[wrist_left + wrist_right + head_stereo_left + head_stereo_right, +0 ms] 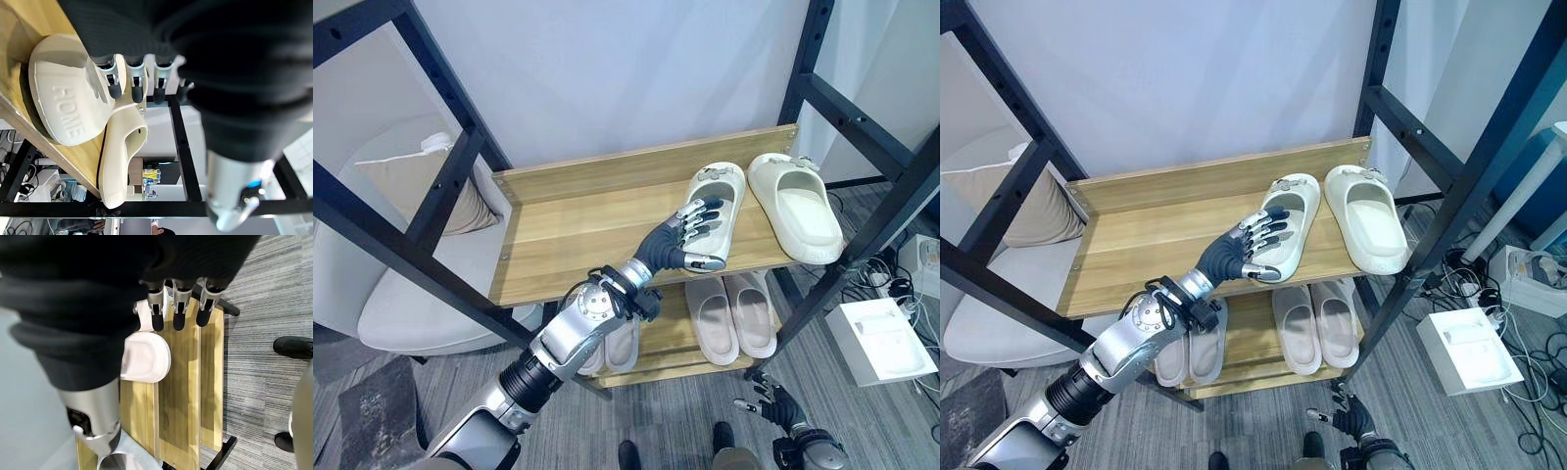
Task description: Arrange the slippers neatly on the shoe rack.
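Note:
Two cream slippers lie side by side at the right end of the wooden top shelf, toes toward the wall. My left hand reaches over the shelf to the left cream slipper. Its straight fingers hover over the slipper's open middle and its thumb stays apart, so the hand is open. The right cream slipper sits just beside it, untouched. My right hand hangs low by the floor with relaxed fingers and holds nothing.
The lower shelf carries a pale pink pair and a white pair partly behind my left arm. Black frame posts stand at the rack's corners. A cushioned seat is on the left. A white box and cables lie on the floor at the right.

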Available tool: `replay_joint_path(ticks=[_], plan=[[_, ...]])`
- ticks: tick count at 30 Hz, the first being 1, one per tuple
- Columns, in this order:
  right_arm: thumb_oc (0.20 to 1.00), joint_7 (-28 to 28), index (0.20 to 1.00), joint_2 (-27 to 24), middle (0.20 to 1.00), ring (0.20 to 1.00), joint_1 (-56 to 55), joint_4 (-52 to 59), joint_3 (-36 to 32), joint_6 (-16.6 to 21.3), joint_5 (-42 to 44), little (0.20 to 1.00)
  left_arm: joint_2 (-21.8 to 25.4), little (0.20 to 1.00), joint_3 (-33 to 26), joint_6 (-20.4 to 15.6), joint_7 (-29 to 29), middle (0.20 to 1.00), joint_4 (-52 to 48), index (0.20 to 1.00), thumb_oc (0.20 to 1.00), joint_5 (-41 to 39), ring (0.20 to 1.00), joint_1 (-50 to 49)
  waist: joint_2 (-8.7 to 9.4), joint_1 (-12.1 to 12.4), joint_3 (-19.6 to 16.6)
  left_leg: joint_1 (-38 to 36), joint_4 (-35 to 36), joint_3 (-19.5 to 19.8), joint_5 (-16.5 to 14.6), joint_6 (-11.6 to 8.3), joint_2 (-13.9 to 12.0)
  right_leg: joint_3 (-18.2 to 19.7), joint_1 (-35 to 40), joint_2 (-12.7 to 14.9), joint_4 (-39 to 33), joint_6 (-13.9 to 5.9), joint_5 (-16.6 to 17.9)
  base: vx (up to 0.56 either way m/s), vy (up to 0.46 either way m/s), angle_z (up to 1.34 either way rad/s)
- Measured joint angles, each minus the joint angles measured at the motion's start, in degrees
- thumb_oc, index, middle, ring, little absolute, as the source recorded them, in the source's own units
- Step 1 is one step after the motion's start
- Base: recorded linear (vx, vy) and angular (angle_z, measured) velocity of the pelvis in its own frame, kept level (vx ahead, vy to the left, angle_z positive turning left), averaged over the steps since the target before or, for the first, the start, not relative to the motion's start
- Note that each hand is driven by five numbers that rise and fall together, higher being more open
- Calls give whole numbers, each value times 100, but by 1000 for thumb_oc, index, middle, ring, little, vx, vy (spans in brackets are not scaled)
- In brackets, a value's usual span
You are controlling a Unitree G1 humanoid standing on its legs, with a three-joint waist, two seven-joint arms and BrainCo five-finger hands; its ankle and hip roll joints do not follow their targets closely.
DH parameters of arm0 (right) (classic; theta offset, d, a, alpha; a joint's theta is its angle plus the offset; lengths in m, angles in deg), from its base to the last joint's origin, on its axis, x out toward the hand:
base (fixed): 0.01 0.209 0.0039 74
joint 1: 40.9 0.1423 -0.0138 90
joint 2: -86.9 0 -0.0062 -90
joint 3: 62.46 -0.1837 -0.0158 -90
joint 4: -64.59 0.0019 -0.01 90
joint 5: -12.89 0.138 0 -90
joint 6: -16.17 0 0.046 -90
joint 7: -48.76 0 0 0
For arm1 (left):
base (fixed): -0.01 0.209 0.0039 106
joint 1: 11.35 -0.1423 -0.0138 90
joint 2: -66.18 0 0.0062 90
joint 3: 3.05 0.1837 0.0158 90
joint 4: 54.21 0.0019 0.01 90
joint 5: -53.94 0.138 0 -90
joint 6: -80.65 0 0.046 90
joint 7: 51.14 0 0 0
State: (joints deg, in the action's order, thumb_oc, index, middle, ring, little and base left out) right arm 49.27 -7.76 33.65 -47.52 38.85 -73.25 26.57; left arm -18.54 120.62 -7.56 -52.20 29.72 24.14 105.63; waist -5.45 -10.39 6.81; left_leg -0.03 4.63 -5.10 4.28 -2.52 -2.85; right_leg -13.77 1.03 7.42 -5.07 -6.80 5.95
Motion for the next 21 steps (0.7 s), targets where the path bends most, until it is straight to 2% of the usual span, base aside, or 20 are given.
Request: replay_joint_path(ticks=[6, 11, 15, 17, 21], plan=[[1000, 7, 1000, 6, 1000, 1000, 3, 0, 6, 0, 0, 1000, -31, 1000, -20, 5, 22, 1000, -3, 1000, 1000, 174, 1000, 0, -13, 18, -15, -3, -1, -5, 1, 1, -2, 3, 0, -1, 1, 3, 2, 0, 0, 0], [1000, -15, 1000, 5, 1000, 1000, 8, 0, 73, 1, 0, 1000, -76, 1000, -452, -45, 235, 1000, 63, 1000, 1000, 201, 1000, -38, -23, 39, -45, -7, 0, 5, 4, 0, -5, -12, 11, -5, 0, 3, 3, 0, 0, 0], [1000, -38, 1000, 2, 1000, 1000, -17, -1, 143, 1, 0, 1000, -73, 1000, -733, -108, 342, 1000, 188, 1000, 1000, 264, 1000, -400, -31, 45, -83, -10, 0, 8, 5, 1, -5, -14, 15, -5, 0, 4, 2, 0, 0, 0], [1000, -37, 1000, 8, 1000, 1000, -9, -1, 158, 2, 0, 1000, -79, 1000, -741, -127, 355, 1000, 591, 1000, 1000, 469, 1000, -768, -25, 54, -119, -14, 0, 7, 5, 2, -6, -13, 16, -5, -1, 4, 1, 0, 0, 0], [1000, -39, 1000, 7, 1000, 1000, -11, -7, 154, 0, 0, 1000, -117, 1000, -801, -228, 343, 1000, 682, 1000, 1000, 777, 1000, -919, 11, 107, -150, -19, 1, 9, 10, 8, -6, -14, 24, -5, -1, 5, 1, 0, 0, 0]])
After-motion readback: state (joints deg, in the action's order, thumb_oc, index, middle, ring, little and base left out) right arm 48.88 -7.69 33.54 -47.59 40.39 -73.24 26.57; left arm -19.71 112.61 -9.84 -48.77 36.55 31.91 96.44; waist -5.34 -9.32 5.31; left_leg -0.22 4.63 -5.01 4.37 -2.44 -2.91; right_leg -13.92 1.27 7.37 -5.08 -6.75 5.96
